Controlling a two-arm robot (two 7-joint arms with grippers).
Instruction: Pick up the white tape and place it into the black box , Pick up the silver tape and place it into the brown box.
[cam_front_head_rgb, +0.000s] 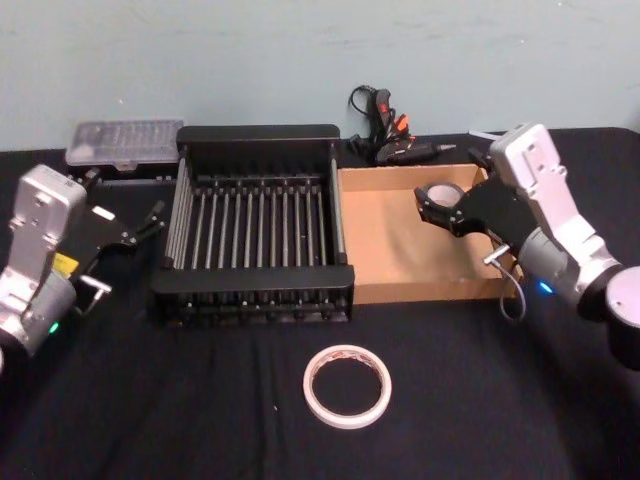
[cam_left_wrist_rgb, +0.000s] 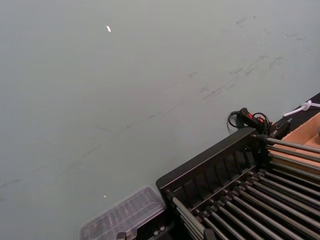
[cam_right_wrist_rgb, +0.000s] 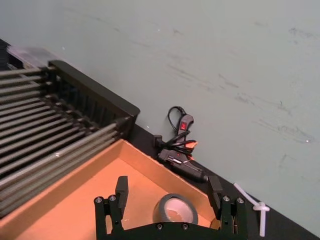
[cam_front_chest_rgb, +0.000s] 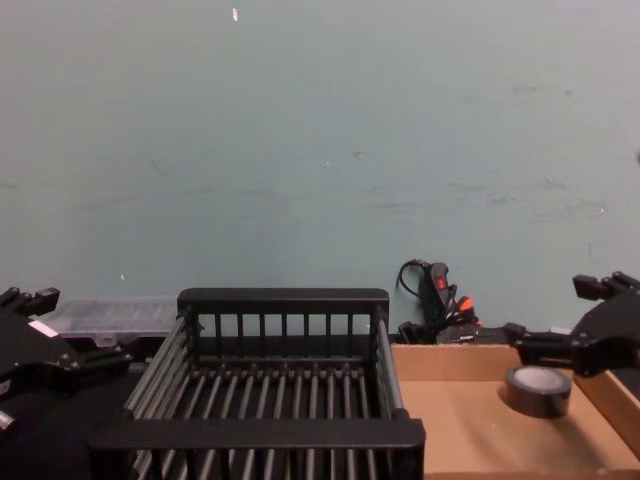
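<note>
The white tape (cam_front_head_rgb: 347, 386), a wide thin ring, lies flat on the black tabletop in front of the two boxes. The silver tape (cam_front_head_rgb: 446, 191) (cam_right_wrist_rgb: 175, 209) (cam_front_chest_rgb: 537, 390) rests on the floor of the brown box (cam_front_head_rgb: 400, 255) near its far right corner. My right gripper (cam_front_head_rgb: 445, 203) (cam_right_wrist_rgb: 168, 189) (cam_front_chest_rgb: 548, 308) hovers over it, open, with a finger on each side and a gap to the roll. The black box (cam_front_head_rgb: 255, 290) (cam_front_chest_rgb: 250, 432) stands left of the brown one with nothing in it. My left gripper (cam_front_head_rgb: 150, 222) (cam_front_chest_rgb: 68, 330) is parked left of the black box, open.
A black glue gun with its cord (cam_front_head_rgb: 385, 125) (cam_right_wrist_rgb: 181, 150) lies behind the boxes by the wall. A clear plastic case (cam_front_head_rgb: 125, 145) (cam_left_wrist_rgb: 122, 215) sits at the back left. A white plastic piece (cam_right_wrist_rgb: 252, 210) lies behind the brown box.
</note>
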